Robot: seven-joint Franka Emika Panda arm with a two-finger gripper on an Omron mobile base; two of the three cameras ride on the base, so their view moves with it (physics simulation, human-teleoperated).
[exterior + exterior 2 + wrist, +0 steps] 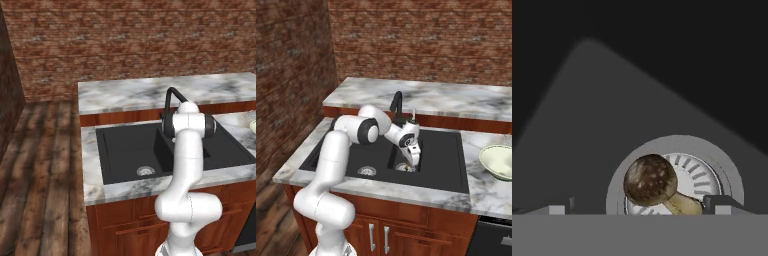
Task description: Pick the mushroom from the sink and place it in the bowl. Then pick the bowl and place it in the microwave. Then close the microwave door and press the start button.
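Observation:
The mushroom, brown-capped with a pale stem, lies on the round steel drain of the black sink's right basin. My gripper hangs just above it, open, one fingertip on each side of the mushroom, touching nothing. In the right base view the gripper points down into that basin beside the divider. The cream bowl stands empty on the marble counter right of the sink, and its edge shows as the bowl in the left base view. The microwave and its door are out of view.
The thin black faucet rises behind the sink, close to my wrist. The left basin has its own drain. A raised marble ledge runs behind the counter, with a brick wall beyond. A dark appliance front sits below the counter at the right.

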